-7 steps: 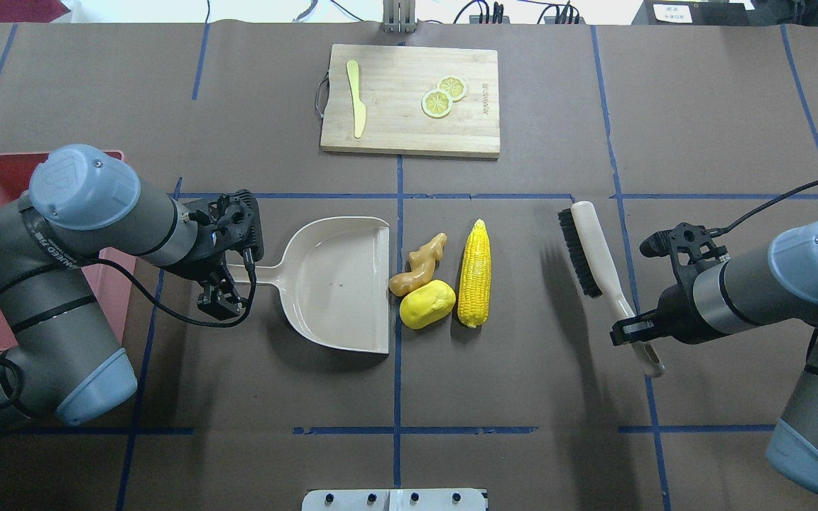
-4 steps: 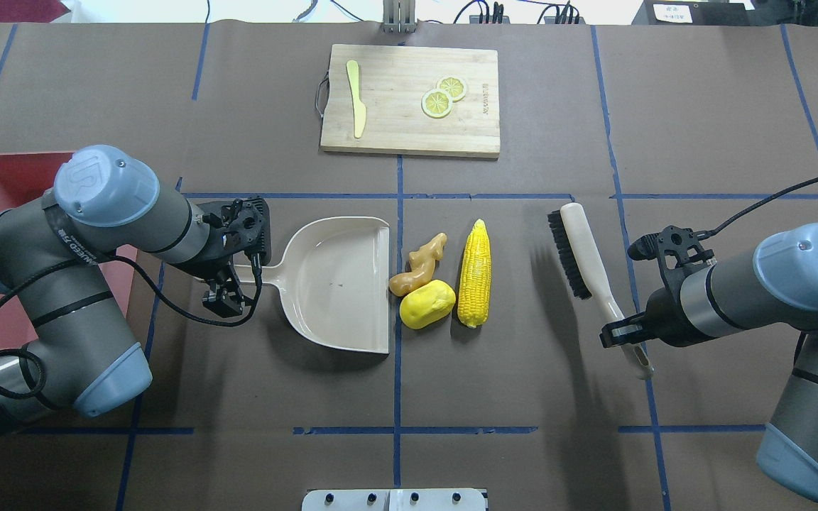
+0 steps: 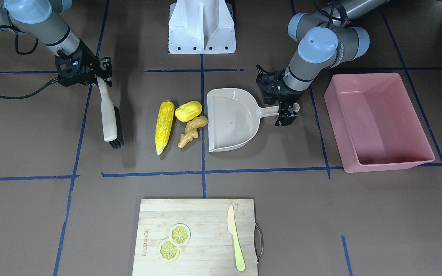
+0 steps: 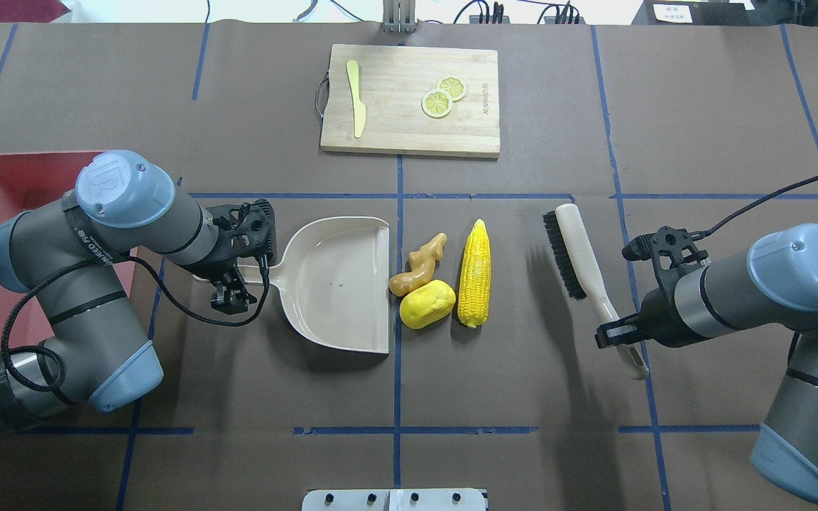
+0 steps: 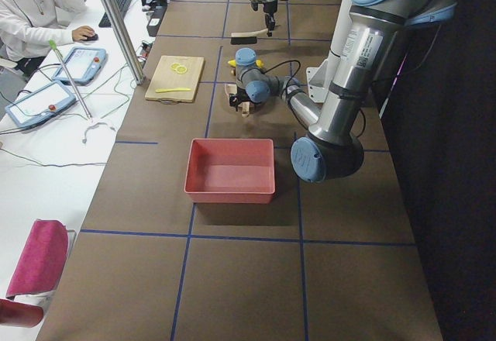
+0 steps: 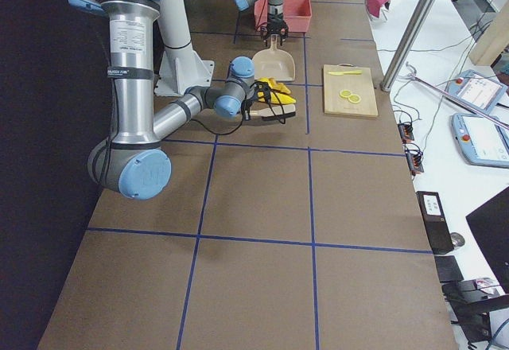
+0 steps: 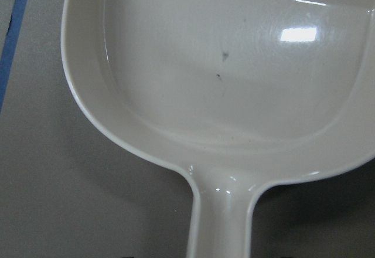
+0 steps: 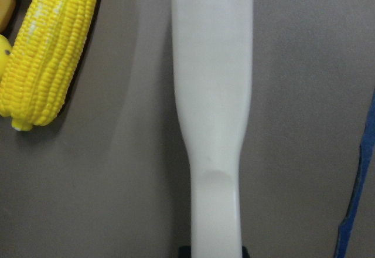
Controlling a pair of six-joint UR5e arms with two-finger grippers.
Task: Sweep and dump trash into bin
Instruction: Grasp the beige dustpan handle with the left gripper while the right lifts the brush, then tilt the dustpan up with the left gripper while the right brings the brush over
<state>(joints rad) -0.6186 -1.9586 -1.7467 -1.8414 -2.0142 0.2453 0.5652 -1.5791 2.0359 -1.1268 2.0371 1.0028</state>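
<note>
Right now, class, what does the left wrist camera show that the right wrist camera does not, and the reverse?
Only the left wrist view shows the dustpan: its scoop with nothing in it and the start of its handle. Only the right wrist view shows the brush, seen along its pale handle, with the corn cob lying beside it. Both show the brown table and a strip of blue tape.

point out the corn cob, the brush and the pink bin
corn cob [image 4: 474,275], overhead exterior view, middle of the cob
brush [image 4: 581,245], overhead exterior view, cream back beside the bristles
pink bin [image 3: 378,119], exterior front-facing view, bare floor inside
</note>
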